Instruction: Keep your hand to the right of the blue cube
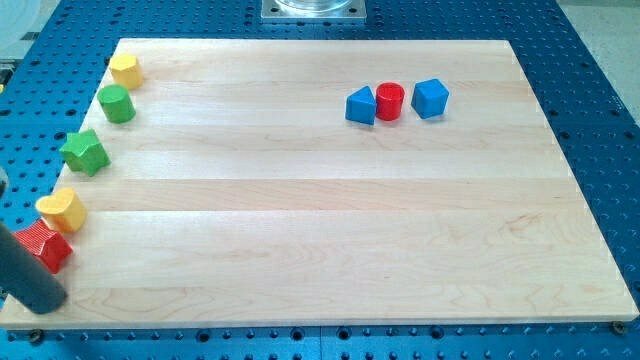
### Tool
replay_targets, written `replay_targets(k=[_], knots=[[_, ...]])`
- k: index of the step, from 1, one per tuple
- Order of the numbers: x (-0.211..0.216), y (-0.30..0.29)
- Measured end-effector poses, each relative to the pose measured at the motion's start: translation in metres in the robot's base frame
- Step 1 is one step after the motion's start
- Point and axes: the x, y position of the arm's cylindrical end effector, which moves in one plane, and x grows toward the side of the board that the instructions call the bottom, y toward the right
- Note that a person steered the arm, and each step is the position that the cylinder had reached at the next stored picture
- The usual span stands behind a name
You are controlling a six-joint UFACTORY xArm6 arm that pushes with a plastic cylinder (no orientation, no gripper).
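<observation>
Bright, even light falls from above across the pale wooden table [300, 200], with no strong glare on it. The blocks cast only short, soft shadows at their bases, as under the blue cube [431, 98] and the red cylinder [389, 101]. Colours look saturated and the focus is crisp across the middle. At the view's bottom left the dark rod [28, 275] is large and blurred, its end soft.
</observation>
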Motion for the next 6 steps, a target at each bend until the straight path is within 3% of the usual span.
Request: replay_targets(k=[1,3,4,5,6], knots=[[-0.044,0.054],[-0.132,0.342],[-0.195,0.449],[-0.253,0.478],[-0.286,0.416]])
